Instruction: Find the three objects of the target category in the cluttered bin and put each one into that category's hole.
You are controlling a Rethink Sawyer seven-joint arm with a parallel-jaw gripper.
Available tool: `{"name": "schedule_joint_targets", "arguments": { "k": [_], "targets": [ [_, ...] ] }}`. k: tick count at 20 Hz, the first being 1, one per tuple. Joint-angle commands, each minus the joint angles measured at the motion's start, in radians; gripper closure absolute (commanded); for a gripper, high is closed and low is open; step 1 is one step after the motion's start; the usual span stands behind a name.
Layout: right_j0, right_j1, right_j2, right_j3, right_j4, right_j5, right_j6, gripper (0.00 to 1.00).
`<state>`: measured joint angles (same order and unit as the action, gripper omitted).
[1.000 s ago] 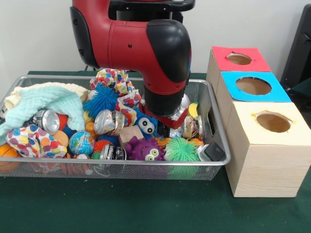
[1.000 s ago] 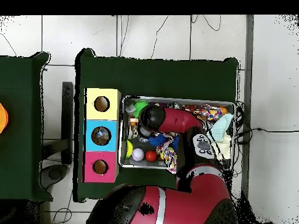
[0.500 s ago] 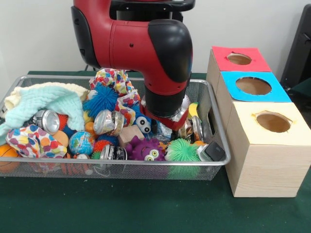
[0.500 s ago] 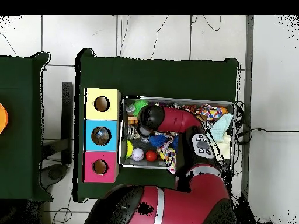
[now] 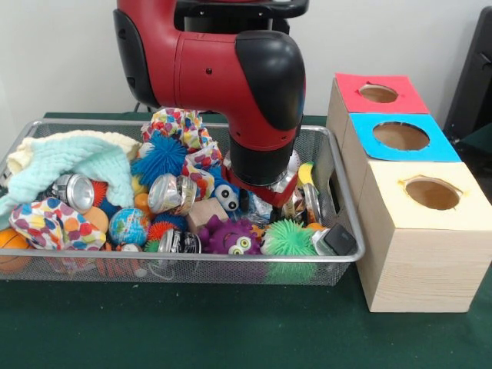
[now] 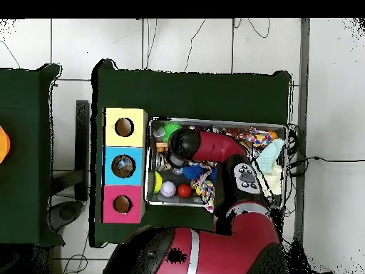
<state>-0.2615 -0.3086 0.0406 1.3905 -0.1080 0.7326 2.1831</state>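
Because the red arm (image 5: 231,84) reaches steeply into the wire bin (image 5: 184,265), its bulk hides part of the end effector, so I cannot tell whether it holds anything. Toys crowd the bin; three boxes with holes (image 5: 401,136) wait just beside it on the worktop (image 5: 192,330).

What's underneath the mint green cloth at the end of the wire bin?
Poking out from under the mint green cloth in the wire bin are a shiny metal can and an orange spiky ball. Whatever lies deeper beneath the cloth is covered.
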Motion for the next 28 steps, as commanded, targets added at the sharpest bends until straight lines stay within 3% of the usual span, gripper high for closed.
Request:
{"name": "schedule_joint_targets", "arguments": {
  "k": [1,5,17,20,21,28],
  "targets": [
    [-0.023,0.191,-0.012,-0.017,-0.045,-0.041,0.048,0.0],
    [0.015,0.229,-0.054,-0.061,-0.06,0.049,0.069,0.0],
    [0.05,0.329,-0.089,-0.135,-0.037,-0.056,0.146,0.0],
    [0.065,0.339,-0.109,-0.15,-0.028,-0.03,0.168,0.0],
    [0.072,0.343,-0.118,-0.156,-0.024,-0.019,0.179,1.0],
    [0.092,0.353,-0.145,-0.164,0.012,0.02,0.203,1.0]
  ]
}}
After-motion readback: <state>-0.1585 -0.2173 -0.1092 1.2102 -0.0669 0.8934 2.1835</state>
